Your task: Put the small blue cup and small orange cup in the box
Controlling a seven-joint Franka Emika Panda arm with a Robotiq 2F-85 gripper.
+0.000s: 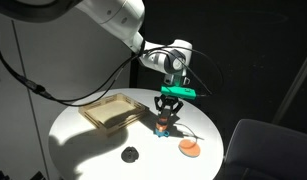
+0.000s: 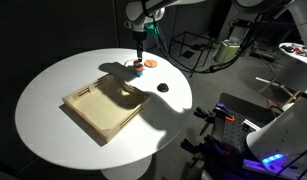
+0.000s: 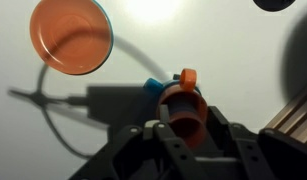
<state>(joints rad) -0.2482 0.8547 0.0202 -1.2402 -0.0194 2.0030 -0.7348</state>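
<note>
Gripper (image 1: 166, 113) hangs low over white table (image 2: 53, 85), jaws straddling orange cup (image 3: 183, 108). Can't tell if it pinches cup or merely stands spread around it. Blue cup (image 3: 153, 86) right under orange cup, mostly hidden beneath it. Both cups outside box (image 2: 105, 107), near one corner. Orange disc (image 3: 71, 36) close by on table. Black lump (image 1: 130, 154) further off, apart from box.
</note>
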